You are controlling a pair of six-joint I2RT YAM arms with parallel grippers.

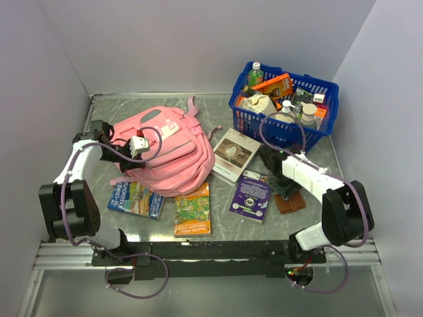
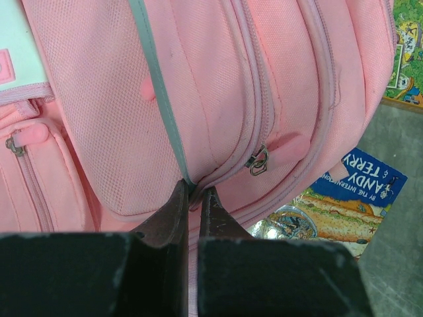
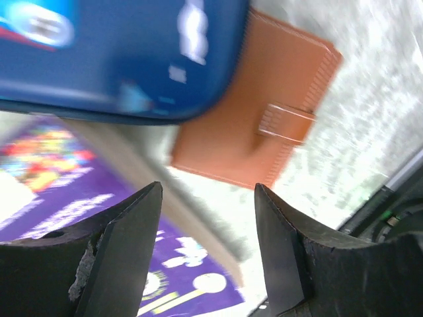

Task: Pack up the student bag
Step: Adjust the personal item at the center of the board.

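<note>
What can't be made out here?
Left wrist: what, if anything, the shut left fingers pinch on the student bag, covered by the fingers themselves.
Right wrist: blue object, blurred, cut off by the top edge.
Top external: brown wallet's back edge, under the right gripper.

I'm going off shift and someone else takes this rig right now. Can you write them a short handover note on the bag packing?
Left pincer: shut, pinching the pink backpack at a seam beside a zip.
Right pincer: open, empty, above the brown wallet and the purple book.
The backpack lies left of the blue basket, which holds bottles and packets.
Done: nothing visibly packed; the zips in the left wrist view look closed.
Left: open the backpack, then load the wallet, purple book and other books lying loose, perhaps the basket's contents too.
</note>
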